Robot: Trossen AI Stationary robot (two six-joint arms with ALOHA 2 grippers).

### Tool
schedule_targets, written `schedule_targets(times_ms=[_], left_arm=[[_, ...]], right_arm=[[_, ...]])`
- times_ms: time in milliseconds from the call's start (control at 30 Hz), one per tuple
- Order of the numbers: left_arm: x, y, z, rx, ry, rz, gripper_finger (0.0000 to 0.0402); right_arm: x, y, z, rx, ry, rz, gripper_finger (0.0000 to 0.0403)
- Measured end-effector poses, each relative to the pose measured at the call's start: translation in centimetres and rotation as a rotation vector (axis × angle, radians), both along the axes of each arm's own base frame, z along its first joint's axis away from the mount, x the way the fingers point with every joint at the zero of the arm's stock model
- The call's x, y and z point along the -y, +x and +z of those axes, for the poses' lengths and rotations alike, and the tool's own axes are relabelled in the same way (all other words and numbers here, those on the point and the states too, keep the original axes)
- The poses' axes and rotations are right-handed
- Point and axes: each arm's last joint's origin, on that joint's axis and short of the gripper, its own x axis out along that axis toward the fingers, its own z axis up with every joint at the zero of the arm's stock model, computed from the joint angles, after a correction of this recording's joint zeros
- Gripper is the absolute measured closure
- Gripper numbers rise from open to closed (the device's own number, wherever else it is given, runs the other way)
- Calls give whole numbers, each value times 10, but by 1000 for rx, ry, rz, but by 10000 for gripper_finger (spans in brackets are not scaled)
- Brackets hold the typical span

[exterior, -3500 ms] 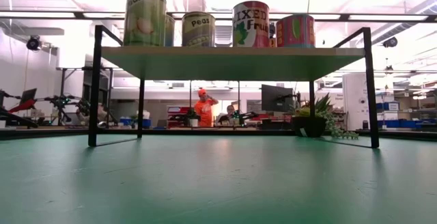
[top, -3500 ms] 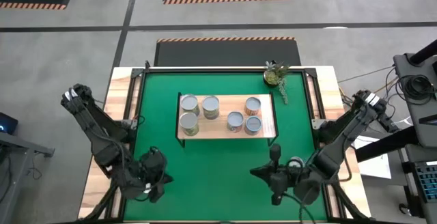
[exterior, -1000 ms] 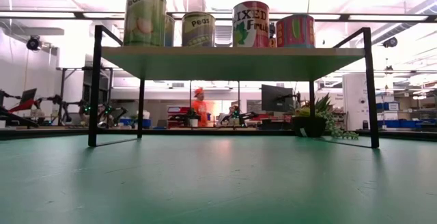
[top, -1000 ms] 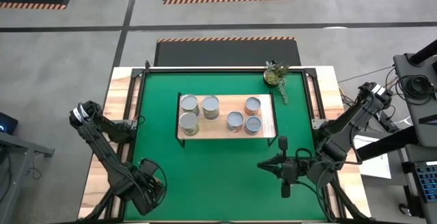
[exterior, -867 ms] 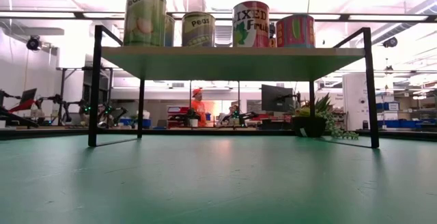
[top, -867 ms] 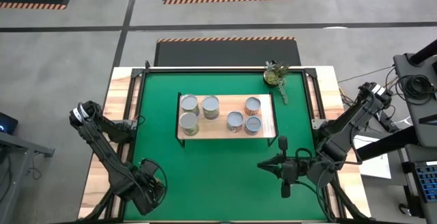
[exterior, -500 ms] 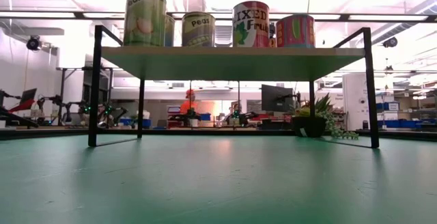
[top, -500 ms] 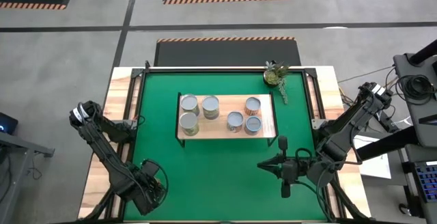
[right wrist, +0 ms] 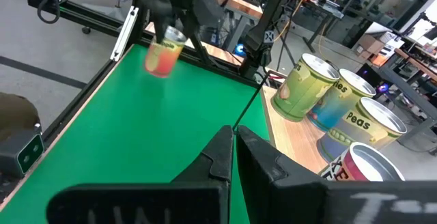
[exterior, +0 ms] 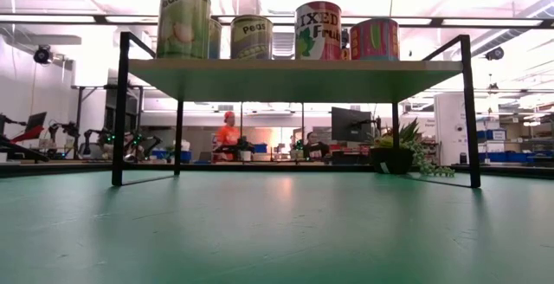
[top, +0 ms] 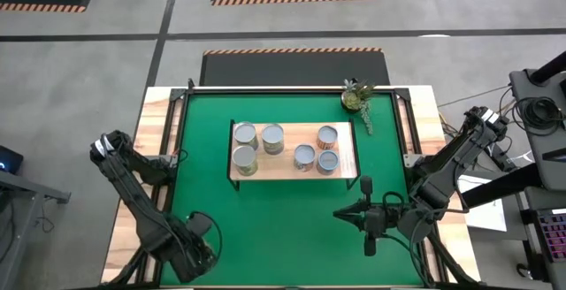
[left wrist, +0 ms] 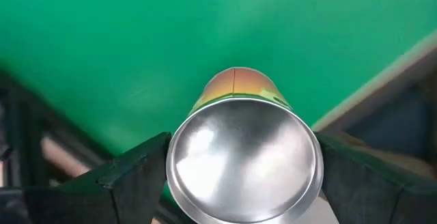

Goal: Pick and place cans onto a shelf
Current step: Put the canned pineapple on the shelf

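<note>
Several cans (top: 272, 138) stand upright on the shelf (top: 287, 163), which sits mid-mat; the low view shows them on its top (exterior: 294, 69). Another can (left wrist: 242, 162), silver-topped with a yellow-orange side, sits between the fingers of my left gripper (top: 199, 248) at the mat's near left corner. The right wrist view shows this can (right wrist: 164, 57) up off the mat. My right gripper (top: 340, 212) is shut on nothing, raised over the near right of the mat and pointing left. My left gripper pinches the can between its two fingers, on opposite sides of the wall just under the top rim (left wrist: 179, 164). The fingers (left wrist: 136, 173) come from above, pointing down. The can hangs roughly upright, top up, clear of the mat.
A small potted plant (top: 356, 97) stands at the mat's far right corner. The green mat (top: 265, 219) has bare room in front of the shelf. The table's black frame and wooden border (top: 128, 228) run close beside the left gripper. People move in the room beyond.
My left gripper has shifted a little toward the table's near edge and has turned a good deal. My right arm has kept still. A person in orange has walked leftward in the room behind.
</note>
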Motion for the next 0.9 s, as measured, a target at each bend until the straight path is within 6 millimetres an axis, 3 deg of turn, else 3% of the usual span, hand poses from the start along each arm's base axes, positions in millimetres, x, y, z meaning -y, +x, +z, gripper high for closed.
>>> schedule_targets(times_ms=[300, 567, 667, 800, 900], left_arm=[[9, 60, 52, 271, -8, -233, 90], [11, 110, 90, 296, 93, -533, 89], [7, 120, 99, 264, 175, -593, 89], [7, 136, 104, 392, 189, -719, 89], [-6, 140, 103, 367, 264, -724, 89]], right_arm=[[0, 0, 0, 1, 0, 0, 394], [0, 0, 0, 0, 2, -1, 394], [0, 0, 0, -1, 2, -1, 394], [0, 0, -1, -6, -3, -1, 394], [0, 0, -1, -9, 1, -3, 394]])
